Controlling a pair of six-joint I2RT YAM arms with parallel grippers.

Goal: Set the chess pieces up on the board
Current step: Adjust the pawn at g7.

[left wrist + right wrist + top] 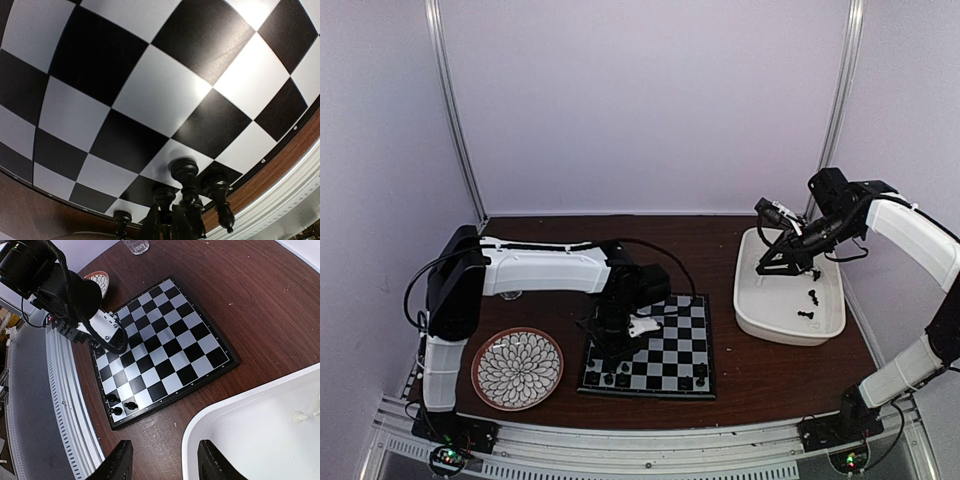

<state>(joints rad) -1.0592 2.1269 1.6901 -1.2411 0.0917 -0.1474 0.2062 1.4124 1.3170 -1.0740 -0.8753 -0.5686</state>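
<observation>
Over the white tub point(741, 295), your right claw point(164, 455) hangs partly open and empty. Loose pieces point(812, 296) lie just below it, so this arm is the nearer one. Your left claw point(172, 225) is closed low over the board's point(165, 347) near-left corner beside standing black pieces point(184, 172); whether it pinches one, you cannot tell.

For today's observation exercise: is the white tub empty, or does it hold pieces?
Not empty: black chess pieces lie inside the white tub, seen from above.
</observation>
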